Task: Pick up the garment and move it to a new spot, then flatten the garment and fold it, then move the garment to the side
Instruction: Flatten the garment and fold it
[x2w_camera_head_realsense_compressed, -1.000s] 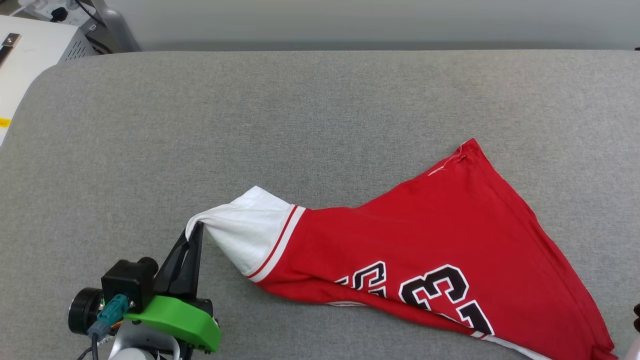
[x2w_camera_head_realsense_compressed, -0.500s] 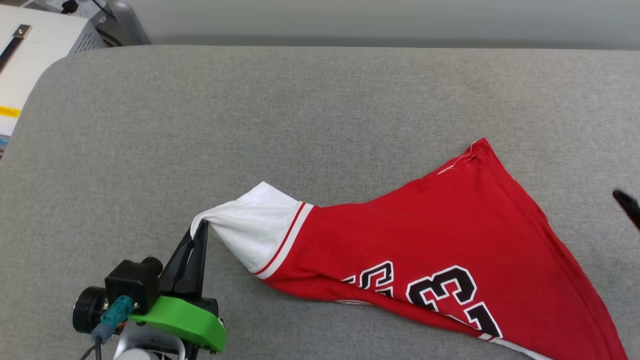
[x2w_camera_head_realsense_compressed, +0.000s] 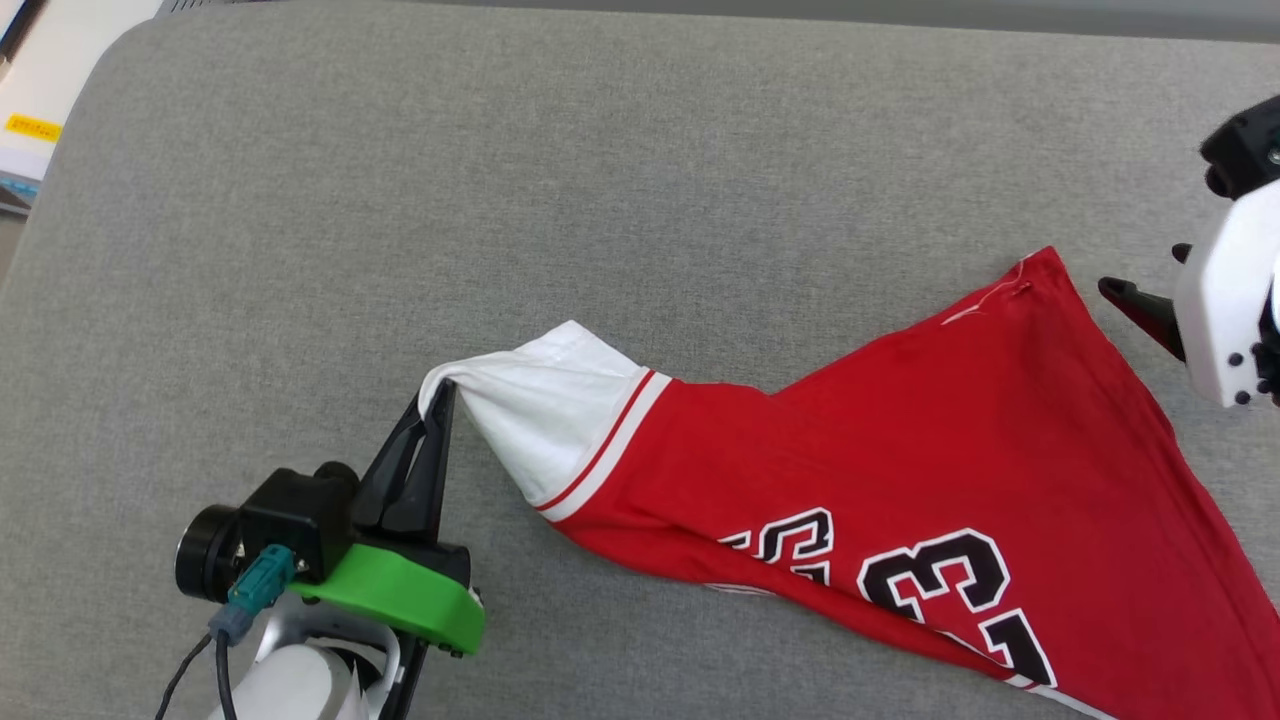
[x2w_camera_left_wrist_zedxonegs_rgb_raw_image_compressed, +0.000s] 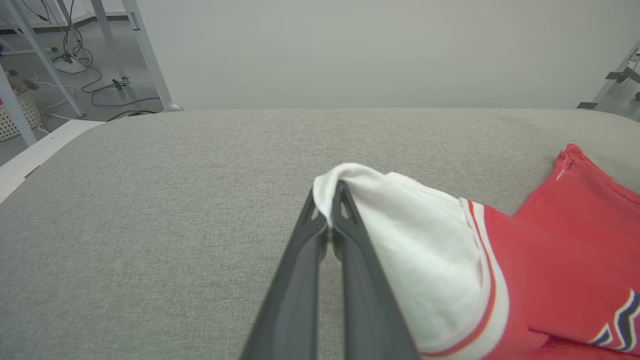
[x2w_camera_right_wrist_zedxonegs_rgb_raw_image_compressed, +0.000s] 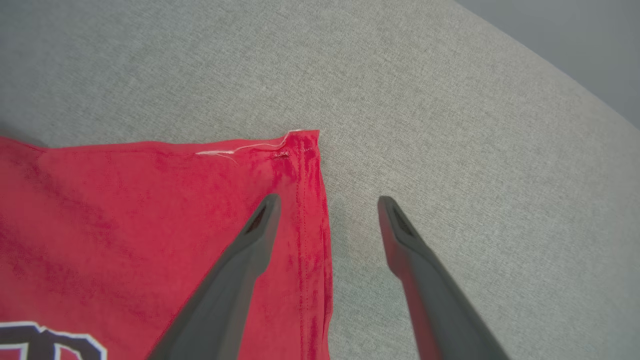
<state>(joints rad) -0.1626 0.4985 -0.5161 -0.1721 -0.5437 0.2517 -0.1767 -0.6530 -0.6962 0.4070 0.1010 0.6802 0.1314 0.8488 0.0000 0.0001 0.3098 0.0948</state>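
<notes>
The garment (x2w_camera_head_realsense_compressed: 900, 450), a red jersey with black white-edged print, lies spread over the right half of the grey surface. Its white sleeve (x2w_camera_head_realsense_compressed: 545, 410) is pulled out to the left into a point. My left gripper (x2w_camera_head_realsense_compressed: 440, 390) is shut on the tip of that sleeve; in the left wrist view the white cloth (x2w_camera_left_wrist_zedxonegs_rgb_raw_image_compressed: 400, 225) drapes over the closed left gripper (x2w_camera_left_wrist_zedxonegs_rgb_raw_image_compressed: 330, 200). My right gripper (x2w_camera_right_wrist_zedxonegs_rgb_raw_image_compressed: 328, 201) is open and straddles the red hem edge just below the garment's far corner (x2w_camera_right_wrist_zedxonegs_rgb_raw_image_compressed: 300, 142), one finger over the cloth and one over bare surface. One dark finger (x2w_camera_head_realsense_compressed: 1140, 308) shows beside that corner.
The grey padded surface (x2w_camera_head_realsense_compressed: 600, 200) stretches wide to the left and behind the garment. A white cabinet top (x2w_camera_head_realsense_compressed: 40, 90) sits past its rounded upper left corner. Beyond the far edge, the left wrist view has floor with cables and metal legs (x2w_camera_left_wrist_zedxonegs_rgb_raw_image_compressed: 75, 60).
The camera has tilted down and shifted. My right gripper came in from the right edge up to the garment's far corner and opened. The left gripper kept its hold on the sleeve.
</notes>
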